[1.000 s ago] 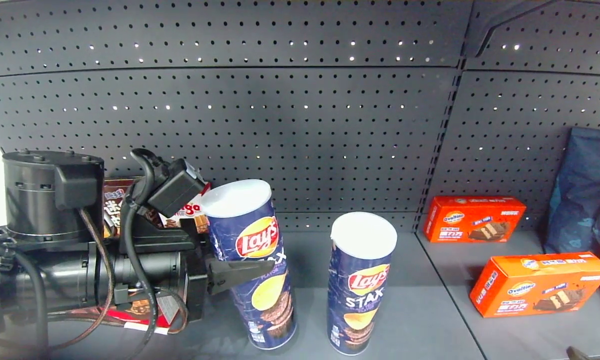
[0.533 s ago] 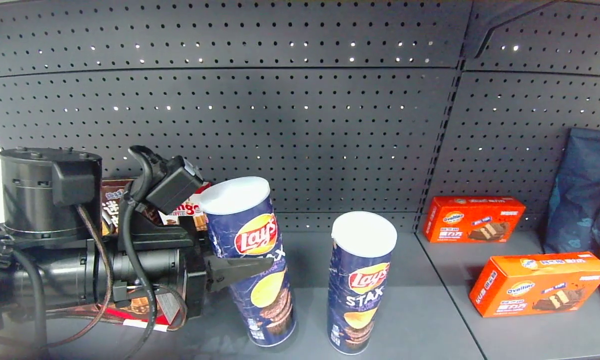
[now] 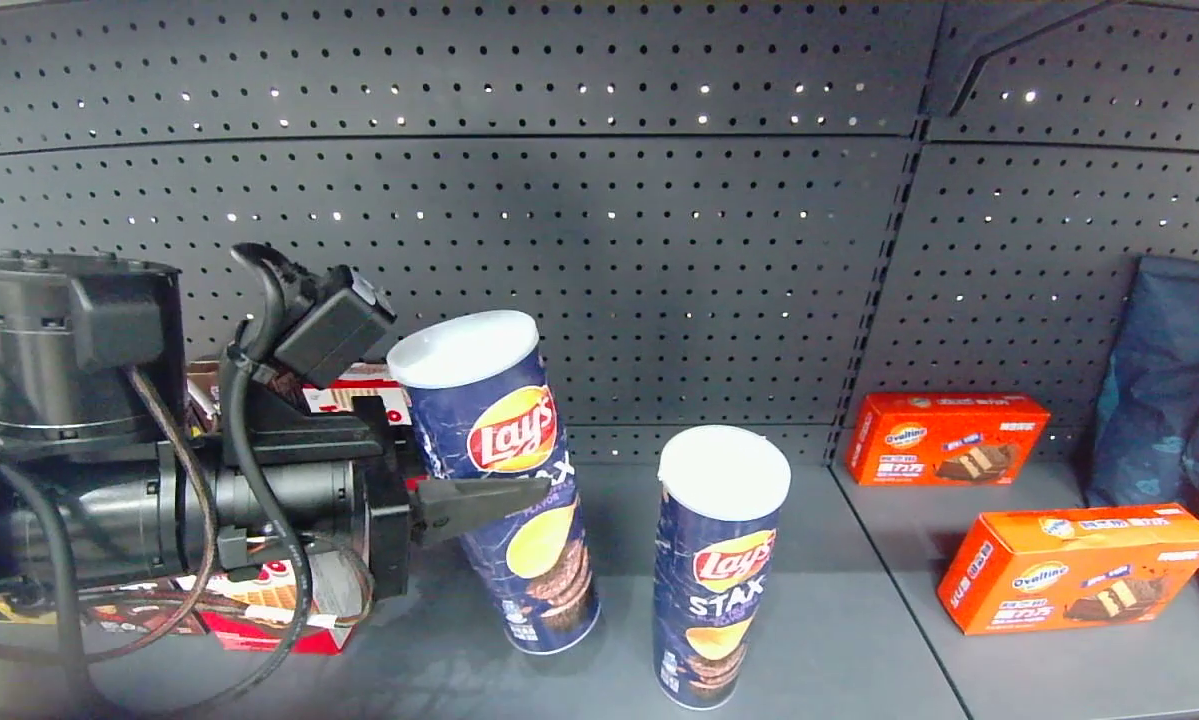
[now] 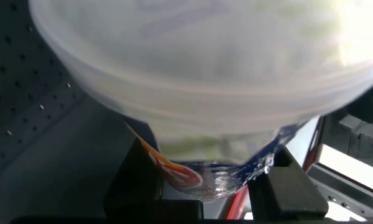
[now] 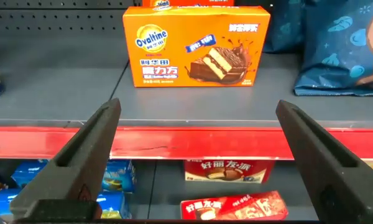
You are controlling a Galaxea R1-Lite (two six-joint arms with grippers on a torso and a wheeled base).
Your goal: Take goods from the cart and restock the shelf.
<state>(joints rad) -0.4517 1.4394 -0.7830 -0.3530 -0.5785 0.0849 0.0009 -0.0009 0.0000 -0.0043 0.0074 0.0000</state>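
Head view showed the left gripper (image 3: 517,488) clamped around the middle of a blue chip can (image 3: 499,440), held tilted over the grey shelf (image 3: 839,640). Its long axis leaned, with the white lid up and toward the robot's left and the base down and toward the right, close to the board; whether the base touched could not be judged. A second chip can (image 3: 721,570) stood upright just beside it on the right, apart from it. Two orange boxes (image 3: 944,438) lay farther right, near blue bags (image 3: 1174,380). Right wrist view showed the right gripper (image 5: 199,107) with its fingers spread wide, holding nothing, facing an orange box (image 5: 196,46).
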